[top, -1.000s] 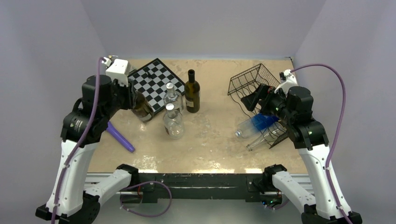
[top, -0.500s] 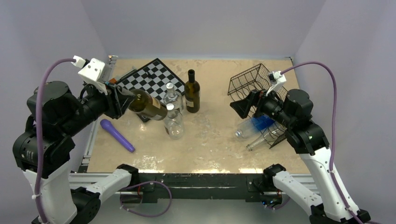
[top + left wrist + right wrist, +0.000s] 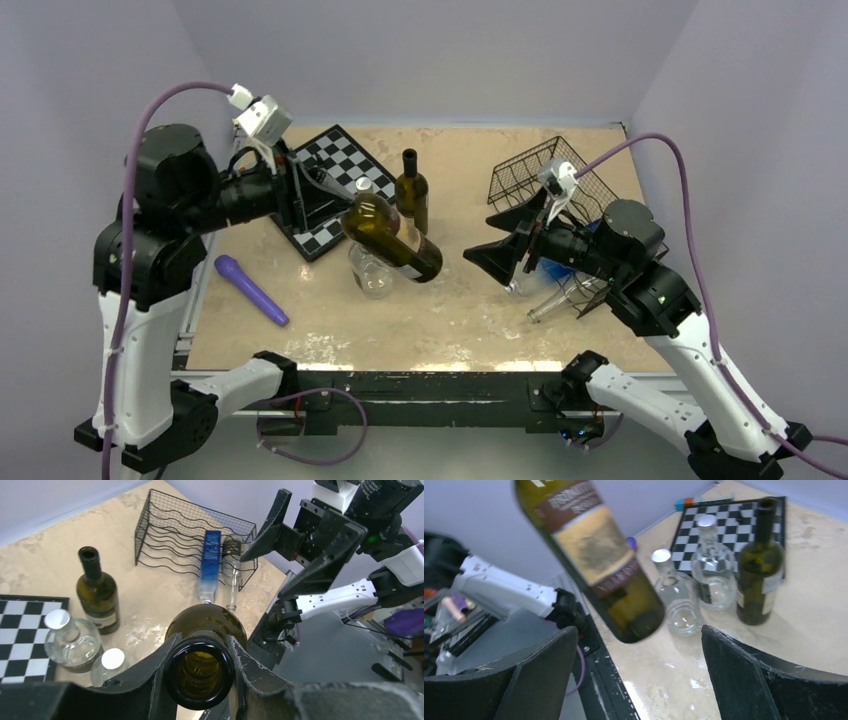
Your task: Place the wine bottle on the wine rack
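The left pincer point(image 3: 201, 677) was clamped on the neck of the dark green glass wine bottle point(image 3: 392, 240), held aloft and tilted over the beige marbled desk point(image 3: 450, 310). Its base pointed toward the right pincer point(image 3: 485, 240), whose jaws gaped wide and empty. The black wire wine rack point(image 3: 170, 535) sat at the desk's far right, with a blue-labelled clear bottle point(image 3: 210, 560) lying in it.

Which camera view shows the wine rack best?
The left wrist view: the wine rack shows nearly whole, wavy shelves clear. In the top view the right arm covers part of it; the right wrist view misses it.
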Motion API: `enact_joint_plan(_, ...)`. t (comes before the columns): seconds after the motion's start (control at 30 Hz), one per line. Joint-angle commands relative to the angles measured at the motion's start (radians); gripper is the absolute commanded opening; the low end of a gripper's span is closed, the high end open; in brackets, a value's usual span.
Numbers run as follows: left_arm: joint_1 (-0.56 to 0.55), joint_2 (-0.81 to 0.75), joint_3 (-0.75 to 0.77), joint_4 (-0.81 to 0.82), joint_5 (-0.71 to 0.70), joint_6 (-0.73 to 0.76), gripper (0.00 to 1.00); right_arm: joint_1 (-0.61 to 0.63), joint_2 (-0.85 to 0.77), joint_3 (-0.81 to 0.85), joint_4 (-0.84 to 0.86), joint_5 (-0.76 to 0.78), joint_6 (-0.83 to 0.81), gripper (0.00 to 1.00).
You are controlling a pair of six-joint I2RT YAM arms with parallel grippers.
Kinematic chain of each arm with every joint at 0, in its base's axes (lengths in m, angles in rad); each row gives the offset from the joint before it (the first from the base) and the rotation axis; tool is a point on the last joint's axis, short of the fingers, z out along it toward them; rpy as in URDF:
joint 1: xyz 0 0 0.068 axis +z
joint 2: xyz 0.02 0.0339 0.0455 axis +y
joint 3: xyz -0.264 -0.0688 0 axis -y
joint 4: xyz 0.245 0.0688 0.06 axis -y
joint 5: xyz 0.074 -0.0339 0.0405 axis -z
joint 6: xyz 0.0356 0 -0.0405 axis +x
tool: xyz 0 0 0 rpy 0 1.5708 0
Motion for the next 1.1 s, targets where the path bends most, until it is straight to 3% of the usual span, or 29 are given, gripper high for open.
enact_joint_plan(0.0, -0.074, 0.047, 0.030, 0.219, 0.060, -0.066, 0.00, 0.134, 0.026, 0.037, 0.108, 0.028, -0.087, 0.98)
enact_joint_plan(0.13, -0.163, 0.106, 0.099, 0.160, 0.007, -0.023, 0.00, 0.254, 0.072, 0.064, 0.112, 0.127, -0.183, 0.98)
enact_joint_plan(0.3, -0.193, 0.127, 0.108, 0.175, 0.029, -0.030, 0.00, 0.329, 0.107, 0.044, 0.139, 0.248, -0.260, 0.98)
enact_joint_plan(1.07, -0.196, 0.097, 0.103, 0.185, 0.101, 0.038, 0.00, 0.358, 0.214, -0.069, 0.174, 0.230, -0.318, 0.96)
